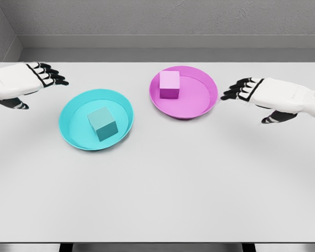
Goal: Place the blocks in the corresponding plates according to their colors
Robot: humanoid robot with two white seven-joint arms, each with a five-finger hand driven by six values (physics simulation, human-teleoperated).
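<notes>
A teal block [103,124] lies inside the cyan plate [73,134] left of the table's middle. A pink block [169,84] lies inside the magenta plate [202,102] at the centre right. My left hand [48,75] hovers at the far left, just up and left of the cyan plate, fingers spread and holding nothing. My right hand [240,90] hovers just right of the magenta plate, fingers also spread and empty. Neither hand touches a plate or a block.
The white table [163,194] stretches wide in front of the plates, with its front edge near the bottom of the view. A grey wall runs behind the table's far edge.
</notes>
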